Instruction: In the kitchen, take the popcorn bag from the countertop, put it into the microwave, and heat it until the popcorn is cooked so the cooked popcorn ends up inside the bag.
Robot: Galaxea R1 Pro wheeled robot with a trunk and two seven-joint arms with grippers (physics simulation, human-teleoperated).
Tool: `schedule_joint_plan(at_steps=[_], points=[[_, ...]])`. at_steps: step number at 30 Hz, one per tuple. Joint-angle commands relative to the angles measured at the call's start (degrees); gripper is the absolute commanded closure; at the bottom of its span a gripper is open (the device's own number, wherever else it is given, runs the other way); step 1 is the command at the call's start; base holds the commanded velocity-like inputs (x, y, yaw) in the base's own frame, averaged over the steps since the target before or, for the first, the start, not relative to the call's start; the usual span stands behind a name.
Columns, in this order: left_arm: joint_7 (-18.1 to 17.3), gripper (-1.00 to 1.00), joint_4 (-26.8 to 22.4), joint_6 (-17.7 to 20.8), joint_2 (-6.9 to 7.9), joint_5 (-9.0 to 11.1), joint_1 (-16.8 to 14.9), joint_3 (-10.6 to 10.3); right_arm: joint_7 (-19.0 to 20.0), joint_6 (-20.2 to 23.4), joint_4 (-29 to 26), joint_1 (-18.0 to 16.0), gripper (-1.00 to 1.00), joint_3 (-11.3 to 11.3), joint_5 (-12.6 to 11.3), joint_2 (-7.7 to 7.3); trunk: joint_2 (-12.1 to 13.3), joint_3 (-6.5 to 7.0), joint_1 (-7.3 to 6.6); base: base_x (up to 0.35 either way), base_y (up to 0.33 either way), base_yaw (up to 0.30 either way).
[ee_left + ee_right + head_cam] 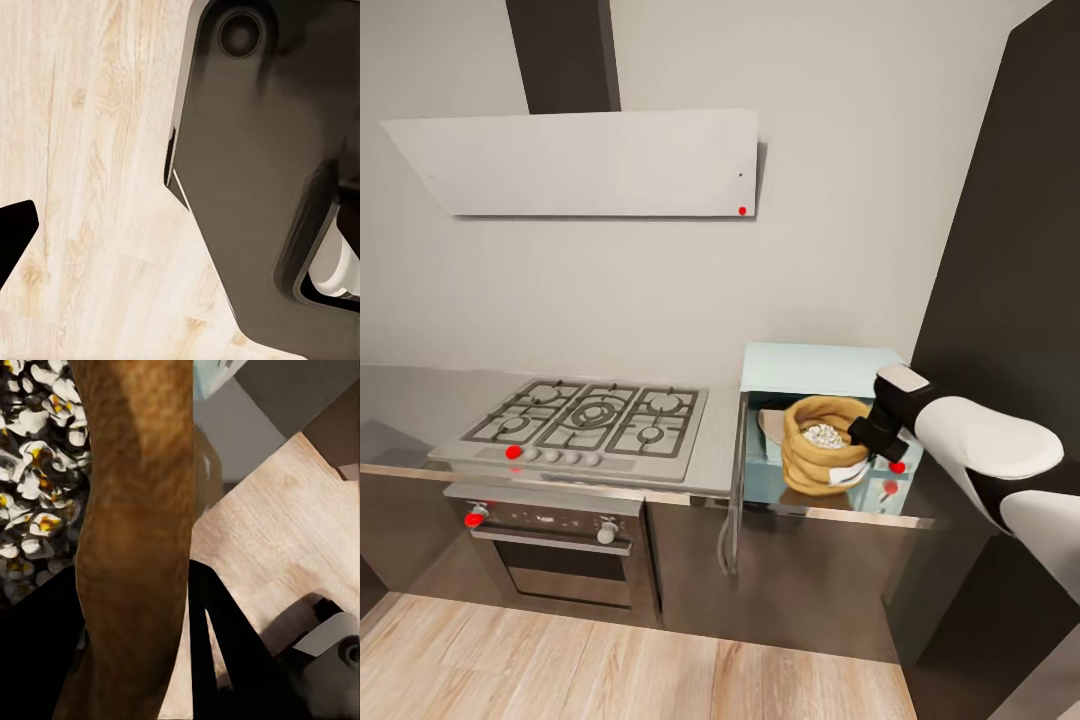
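Microwave (pixel 822 368) w/ tan popcorn bag (pixel 815 462) in front

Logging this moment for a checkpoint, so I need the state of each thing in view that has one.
microwave: door swung open toward the hob.
popcorn bag: upright at the microwave's opening, mouth open.
popcorn: white, popped-looking pieces filling the bag's mouth.
right gripper: shut on the bag's rolled rim.
left gripper: one dark fingertip visible over the wood floor; open or shut unclear.
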Motion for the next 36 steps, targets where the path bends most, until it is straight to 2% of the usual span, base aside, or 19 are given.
schedule_joint_plan(at_steps=[1,3,6,18,22,36], points=[[0.07,-1.0,-0.05,-0.04,-0.01,0.06,-0.01,0.23,-1.42,-1.24,-0.2,-0.31,1.0,-2.55,-0.26,-0.02,-0.15,-0.11,0.03,0.0,0.0,0.0],[0.07,-1.0,-0.05,-0.04,-0.01,0.08,-0.01,0.23,-3.39,-2.98,-0.2,-0.31,1.0,-4.48,-0.32,-0.01,-0.15,-0.11,0.03,0.0,0.0,0.0],[0.07,-1.0,-0.05,-0.04,-0.01,0.07,-0.01,0.23,-3.94,-4.81,-0.2,-0.31,1.0,-4.95,-0.33,-0.01,-0.15,-0.11,0.03,0.0,0.0,0.0],[0.07,-1.0,-0.05,-0.04,-0.01,0.05,-0.01,0.23,-6.18,-6.09,-0.2,-0.31,1.0,-5.39,-0.33,-0.01,-0.15,-0.11,0.03,0.0,0.0,0.0],[0.07,-1.0,-0.05,-0.04,0.06,0.07,-0.01,0.2,-6.25,-7.45,-0.2,-0.31,1.0,-5.39,-0.33,-0.01,-0.15,-0.11,0.03,0.154,0.01,0.0],[0.07,-1.0,-0.05,-0.04,0.08,0.05,-0.01,0.23,-6.26,-7.57,-0.2,-0.31,1.0,-5.35,-0.33,-0.01,-0.15,-0.11,0.03,0.077,0.022,0.0]])
